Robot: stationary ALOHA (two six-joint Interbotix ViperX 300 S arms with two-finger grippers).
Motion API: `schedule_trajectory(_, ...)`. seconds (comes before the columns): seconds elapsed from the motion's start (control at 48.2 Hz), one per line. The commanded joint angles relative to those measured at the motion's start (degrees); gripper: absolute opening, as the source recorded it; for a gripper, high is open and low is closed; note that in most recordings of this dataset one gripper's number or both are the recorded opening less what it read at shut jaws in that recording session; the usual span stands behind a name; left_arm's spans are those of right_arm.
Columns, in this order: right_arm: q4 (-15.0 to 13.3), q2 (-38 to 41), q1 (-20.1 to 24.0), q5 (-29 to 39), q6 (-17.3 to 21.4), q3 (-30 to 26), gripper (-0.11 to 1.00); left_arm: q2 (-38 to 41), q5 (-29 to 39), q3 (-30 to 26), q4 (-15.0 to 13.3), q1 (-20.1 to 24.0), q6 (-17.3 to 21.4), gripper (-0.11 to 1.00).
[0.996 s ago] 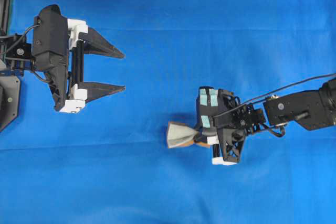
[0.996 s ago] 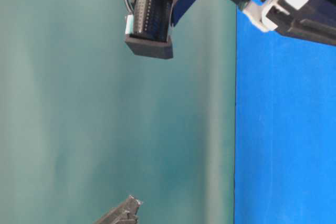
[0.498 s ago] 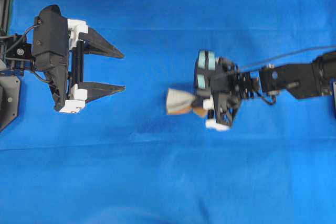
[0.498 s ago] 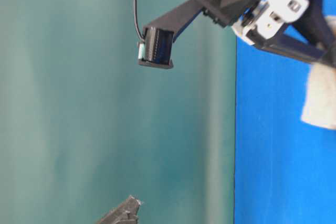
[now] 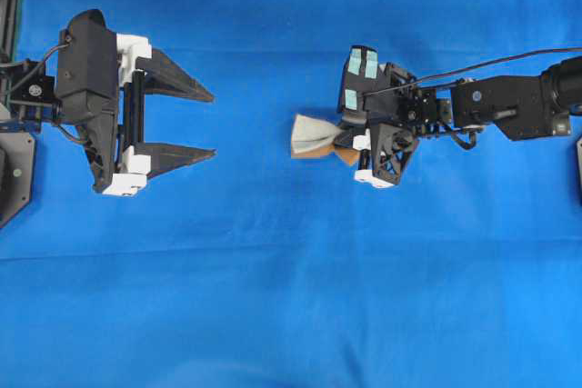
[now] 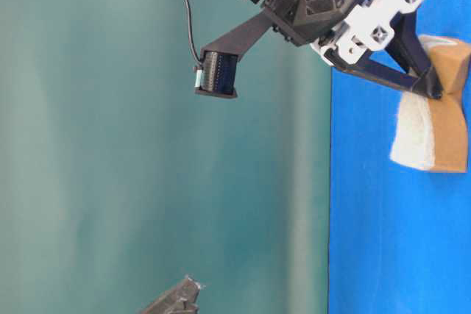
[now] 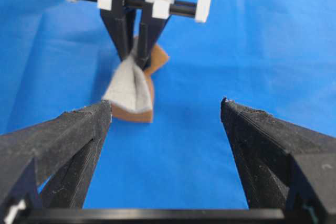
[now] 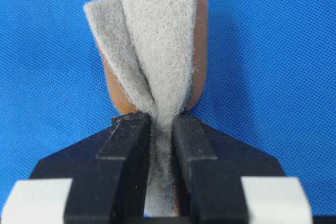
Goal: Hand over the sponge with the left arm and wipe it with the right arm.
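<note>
The sponge [image 5: 314, 136] is pinched in the middle, so its grey-white fuzzy face folds in and its orange-tan layer bulges outward. My right gripper [image 5: 344, 143], with pale teal patches on its body, is shut on it right of centre in the overhead view. The right wrist view shows the sponge [image 8: 152, 51] squeezed between both fingers [image 8: 128, 135]. At table level the sponge [image 6: 430, 126] lies against the blue cloth. My left gripper [image 5: 214, 124] stands open at the left, pointing toward the sponge with a gap between them. Between its wide-apart tips [image 7: 165, 103] there is only cloth, and the sponge [image 7: 131, 87] sits beyond them.
A blue cloth [image 5: 291, 297] covers the whole table. The left arm's base [image 5: 14, 170] sits at the left edge. A black cable [image 5: 509, 56] runs along the right arm. A teal wall [image 6: 147, 145] fills the table-level background.
My right gripper has carried the sponge toward the top of the overhead view, ending level with the left gripper's fingers. The left arm has not moved.
</note>
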Motion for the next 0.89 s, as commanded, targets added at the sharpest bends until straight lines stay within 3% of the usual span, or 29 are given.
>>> schedule_trajectory(0.0, -0.18, -0.44, -1.05, 0.00, -0.09, -0.53, 0.19, -0.53, -0.18, -0.62, 0.00, -0.09, 0.00, 0.82)
schedule_trajectory(0.457, -0.26, -0.44, 0.00, 0.00, -0.44, -0.79, 0.20, -0.53, -0.18, -0.62, 0.00, -0.09, 0.00, 0.82)
schedule_trajectory(0.602, -1.49, -0.70, 0.53, 0.18, -1.23, -0.88, 0.60, -0.53, -0.18, -0.62, 0.09, -0.09, 0.00, 0.82)
schedule_trajectory(0.664, -1.58, -1.05, 0.53, 0.26, -1.32, -0.97, 0.70, -0.44, -0.18, -0.62, 0.09, -0.18, 0.00, 0.82)
schedule_trajectory(0.872, -1.76, -2.90, 0.53, 0.53, -1.58, -1.14, 0.73, -0.44, -0.18, -0.62, 0.00, -0.09, 0.09, 0.82)
